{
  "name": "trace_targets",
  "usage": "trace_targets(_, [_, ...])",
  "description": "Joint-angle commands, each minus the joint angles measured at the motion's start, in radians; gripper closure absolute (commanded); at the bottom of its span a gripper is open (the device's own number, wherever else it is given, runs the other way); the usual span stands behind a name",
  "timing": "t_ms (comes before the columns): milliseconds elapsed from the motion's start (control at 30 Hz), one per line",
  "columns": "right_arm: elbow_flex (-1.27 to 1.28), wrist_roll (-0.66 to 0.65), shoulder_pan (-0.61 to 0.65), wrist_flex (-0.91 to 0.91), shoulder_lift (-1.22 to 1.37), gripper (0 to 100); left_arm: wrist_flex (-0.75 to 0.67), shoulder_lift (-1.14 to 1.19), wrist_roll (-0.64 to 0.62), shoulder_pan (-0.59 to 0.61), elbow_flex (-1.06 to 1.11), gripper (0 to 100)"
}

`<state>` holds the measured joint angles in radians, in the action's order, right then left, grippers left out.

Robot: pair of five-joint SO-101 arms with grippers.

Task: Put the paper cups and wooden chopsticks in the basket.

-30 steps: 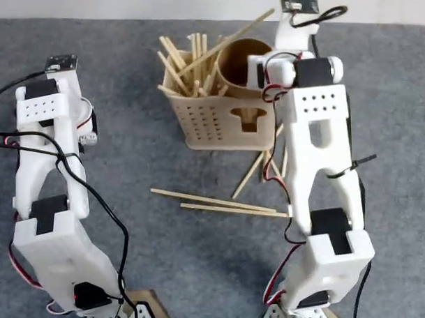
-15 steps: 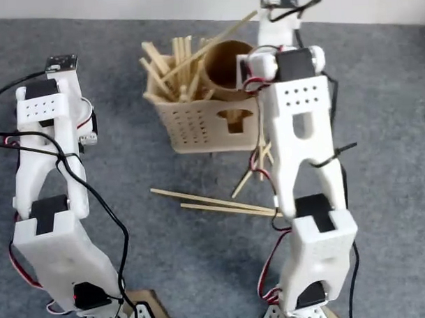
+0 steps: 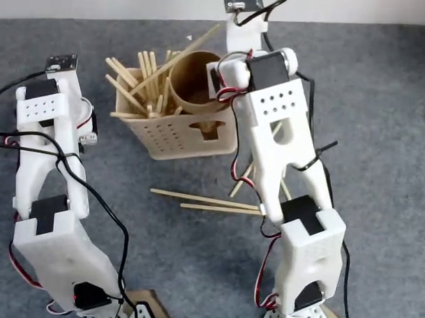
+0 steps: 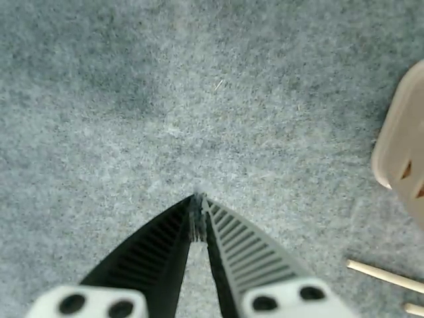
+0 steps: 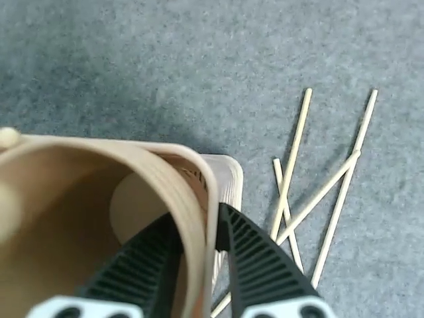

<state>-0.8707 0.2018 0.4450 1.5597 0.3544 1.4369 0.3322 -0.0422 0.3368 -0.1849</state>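
- The left arm (image 3: 48,158) stands at the left side of the grey felt-covered bench (image 3: 379,125). The left hand (image 4: 197,205) is clenched on nothing, fingertips touching, and points down at bare felt, well apart from the task items.
- The beige perforated plastic basket (image 3: 184,135) sits upright on the bench between the two arms, towards the far edge. One of its corners is visible in the left wrist view (image 4: 401,152).
- A bundle of wooden chopsticks (image 3: 143,81) stands tilted in the left part of the basket, with the ends fanning out over the rim. One long chopstick (image 3: 188,48) leans across the top of the cup.
- The brown paper cup (image 3: 196,83) stands mouth up in the right part of the basket.
- The right arm (image 3: 281,129) extends over the basket's right end. The right hand (image 5: 199,215) is clenched on the cup wall, one finger inside the cup and one outside.
- Two loose chopsticks (image 3: 207,201) lie side by side on the bench, on the near side of the basket.
- Several crossed chopsticks (image 5: 298,165) lie on the felt just beside the basket's right end, partly under the right arm.
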Motion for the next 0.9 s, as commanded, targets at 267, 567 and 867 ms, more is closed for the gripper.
trace_targets(267, [0.145,-0.075,0.035,0.01,-0.002,86.5,-0.011,-0.025,-0.006,0.001,-0.002,97])
trace_targets(567, [-0.065,-0.095,0.036,0.12,-0.028,78.8,-0.032,-0.035,-0.002,-0.005,-0.038,97])
trace_targets(867, [-0.079,-0.158,-0.097,0.206,-0.183,78.8,0.167,-0.036,-0.003,0.001,-0.381,97])
